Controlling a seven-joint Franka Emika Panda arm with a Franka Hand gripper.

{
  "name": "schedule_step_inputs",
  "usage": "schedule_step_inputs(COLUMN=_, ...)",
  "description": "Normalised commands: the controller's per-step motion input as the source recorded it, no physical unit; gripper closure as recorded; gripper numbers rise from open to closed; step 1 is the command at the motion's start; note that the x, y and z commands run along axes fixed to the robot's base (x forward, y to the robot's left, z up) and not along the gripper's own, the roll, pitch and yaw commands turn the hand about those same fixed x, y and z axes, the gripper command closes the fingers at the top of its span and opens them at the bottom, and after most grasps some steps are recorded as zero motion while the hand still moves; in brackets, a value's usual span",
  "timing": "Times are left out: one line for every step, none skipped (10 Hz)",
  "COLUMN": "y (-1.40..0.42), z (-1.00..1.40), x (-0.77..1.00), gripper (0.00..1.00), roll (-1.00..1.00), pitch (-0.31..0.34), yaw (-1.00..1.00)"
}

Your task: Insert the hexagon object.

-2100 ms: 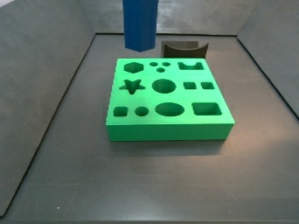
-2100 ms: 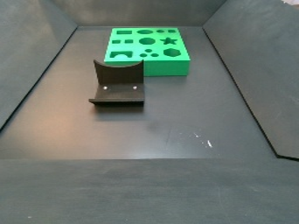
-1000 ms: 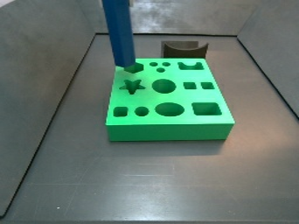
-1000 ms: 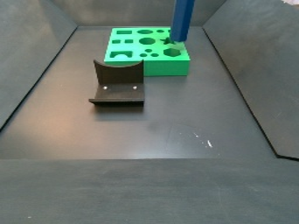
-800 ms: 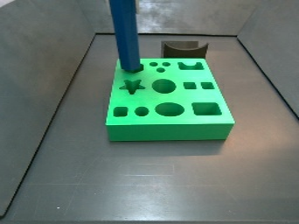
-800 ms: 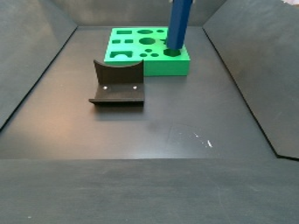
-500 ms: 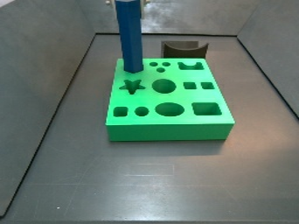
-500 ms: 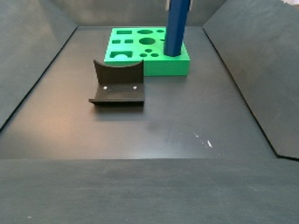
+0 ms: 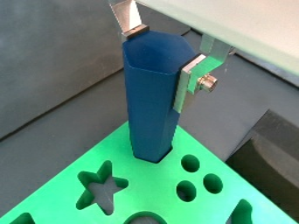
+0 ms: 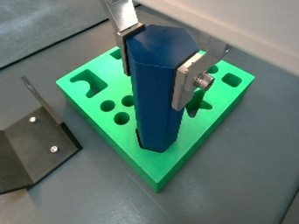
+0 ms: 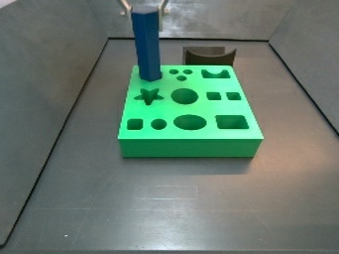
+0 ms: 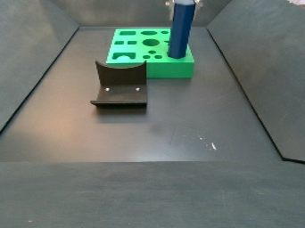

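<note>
- Here the gripper (image 9: 163,54) is cut off at the frame edge in both wrist views, so only its silver fingers and part of its pale body show; in a side view (image 11: 143,5) just the fingertips peek in at the top.
- The lower end of the hexagon object (image 9: 156,101) is hidden where it meets the green block (image 9: 198,188); how deep it sits cannot be told.
- No writing or label can be read on any piece.
- The gripper's fingers (image 10: 187,80) clamp the blue hexagon object (image 10: 159,87) near its upper end, one plate on each side.
- The hexagon object (image 11: 145,45) stands upright at a far corner hole of the green block (image 11: 188,149).
- Farther off, the fixture (image 12: 119,86) stands apart from the block on the dark worktop (image 12: 179,134).
</note>
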Motion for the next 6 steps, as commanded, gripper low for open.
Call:
schedule_step_inputs(y=0.00, z=-0.49, x=0.07, gripper=1.00, roll=0.11, pitch=-0.040, yaw=-0.05)
schedule_step_inputs(y=0.00, z=-0.42, x=0.10, gripper=1.00, roll=0.07, pitch=-0.010, yaw=-0.07)
schedule_step_inputs(y=0.00, z=-0.38, x=0.07, gripper=1.00, roll=0.09, pitch=-0.004, yaw=-0.07)
schedule_step_inputs(y=-0.01, z=-0.36, x=0.01, gripper=1.00, roll=0.19, pitch=-0.001, yaw=-0.06)
schedule_step_inputs(y=-0.03, z=-0.19, x=0.00, gripper=1.00, roll=0.11, pitch=0.000, yaw=-0.05)
schedule_step_inputs(y=0.00, z=0.00, x=0.00, gripper=1.00, roll=0.00, pitch=0.000, yaw=0.00)
